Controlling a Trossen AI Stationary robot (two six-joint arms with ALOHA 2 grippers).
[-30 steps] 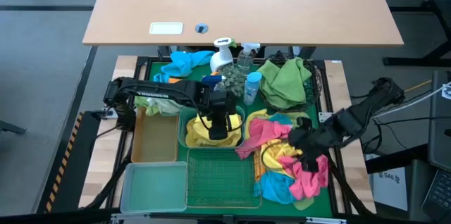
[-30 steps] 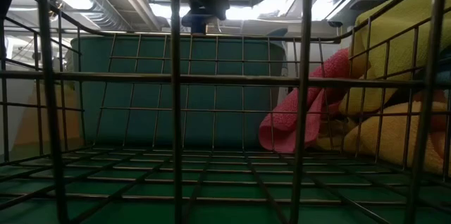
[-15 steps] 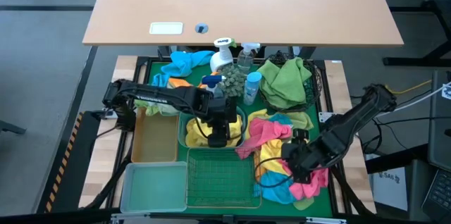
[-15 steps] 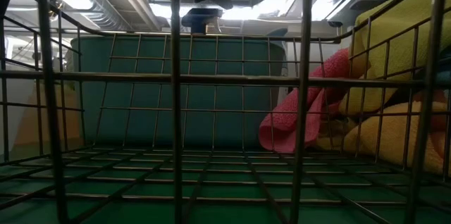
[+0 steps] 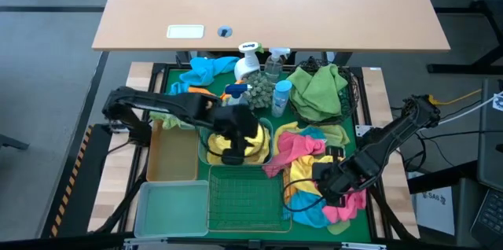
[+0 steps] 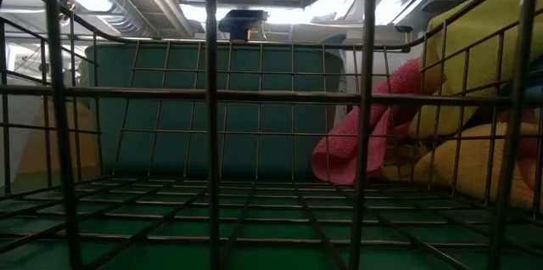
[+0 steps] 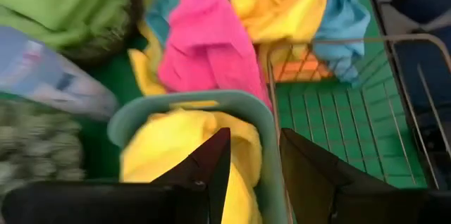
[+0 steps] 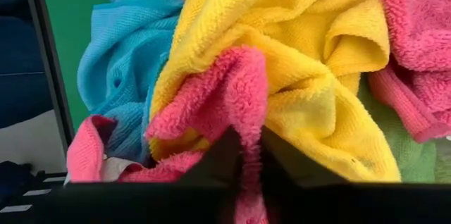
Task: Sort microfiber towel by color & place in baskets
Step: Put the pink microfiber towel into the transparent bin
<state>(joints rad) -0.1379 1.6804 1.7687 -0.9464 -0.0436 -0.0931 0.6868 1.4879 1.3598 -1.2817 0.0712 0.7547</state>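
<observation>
A loose pile of pink, yellow and blue microfiber towels [image 5: 314, 171] lies on the green mat at the near right. My right gripper [image 5: 326, 185] points down into this pile, shut on a pink towel [image 8: 211, 104]. My left gripper [image 5: 232, 154] hangs open above the teal tub [image 5: 269, 136], which holds yellow towels [image 7: 176, 153]; nothing is between its fingers [image 7: 211, 164]. Green towels fill the round black mesh basket [image 5: 318, 93]. The tan tray [image 5: 171, 156], the clear bin [image 5: 169, 207] and the green wire basket [image 5: 245, 195] stand at the near left. My right gripper pinches a raised fold of the pink towel [image 8: 243, 122] between its two fingers, coming from above and pointing down. The fold stands up between the fingertips while the rest of the towel lies on the yellow and blue towels of the pile.
Spray bottles [image 5: 250, 61] and a blue towel [image 5: 206, 69] stand at the far side of the mat. A pink towel [image 5: 295, 146] lies between the teal tub and the pile. The low view looks through the green wire basket's bars [image 6: 212, 134] at the teal tub.
My left gripper has risen above the teal tub, drifting toward the near edge, and has gone out of the top of the low view. My right gripper has come down and toward the near edge onto the towel pile.
</observation>
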